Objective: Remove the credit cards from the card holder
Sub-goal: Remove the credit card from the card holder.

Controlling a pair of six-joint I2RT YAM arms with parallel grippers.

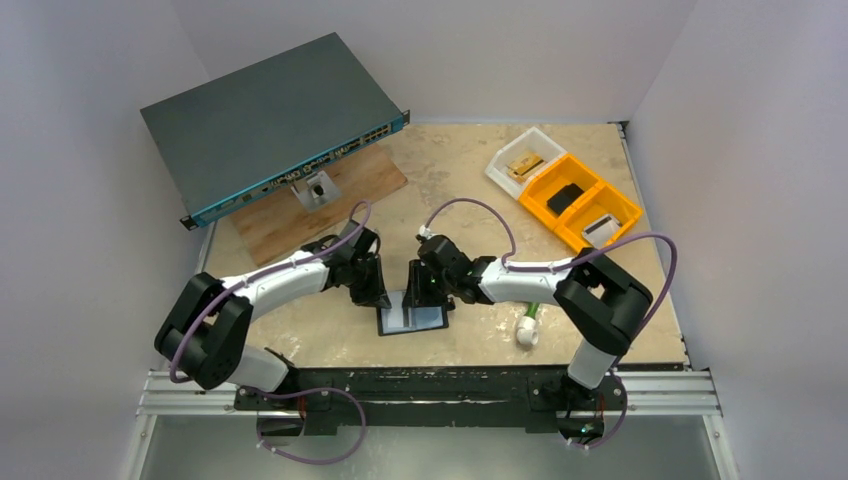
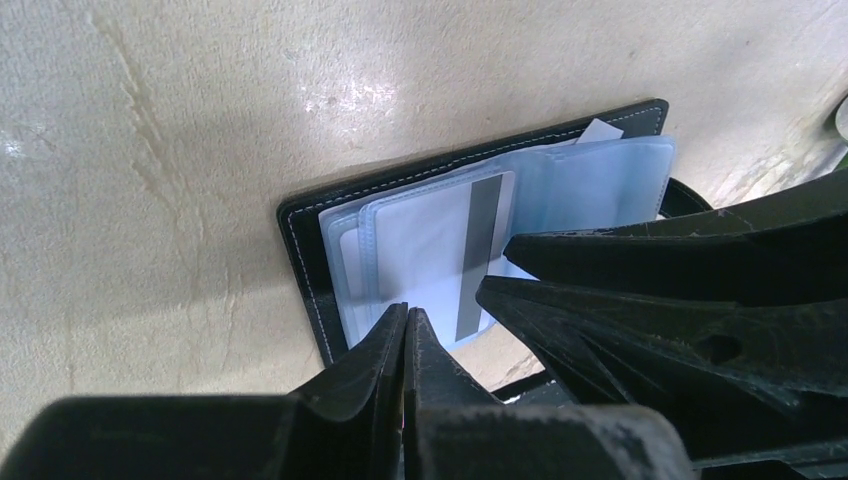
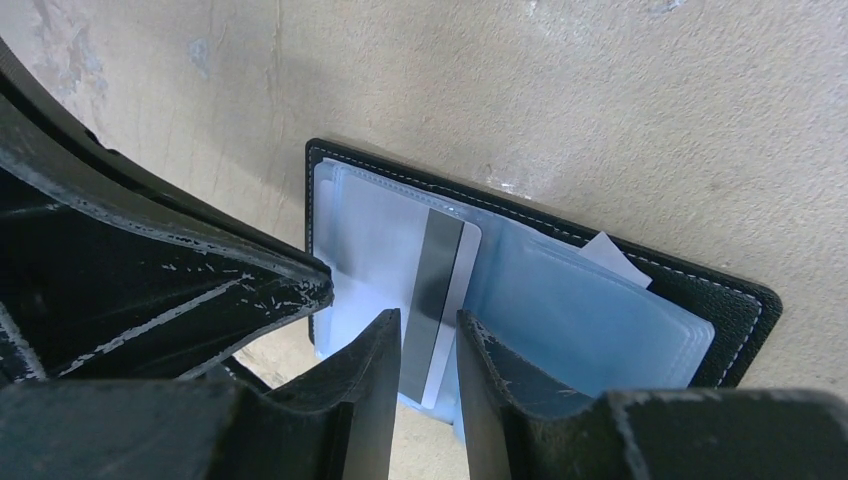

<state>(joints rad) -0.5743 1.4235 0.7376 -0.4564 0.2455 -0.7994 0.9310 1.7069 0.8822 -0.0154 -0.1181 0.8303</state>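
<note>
The black card holder (image 1: 384, 322) lies open and flat near the table's front edge. Pale blue clear sleeves (image 3: 580, 320) fan out of it. A white credit card (image 2: 430, 250) with a grey stripe lies in its sleeve inside the near edge of the holder (image 2: 305, 260). My left gripper (image 2: 408, 318) is shut, its joined tips down on the near edge of that card or its sleeve; nothing shows between them. My right gripper (image 3: 428, 325) stands slightly open right above the striped card (image 3: 455, 262), a finger on either side of the stripe, gripping nothing. From above, the left gripper (image 1: 384, 298) and the right gripper (image 1: 418, 294) meet over the holder.
A big dark grey network switch (image 1: 270, 125) sits at the back left, over a wooden board (image 1: 300, 220). An orange tray (image 1: 585, 205) and a white tray (image 1: 515, 160) stand at the back right. A small white and green piece (image 1: 527, 330) lies by the right arm.
</note>
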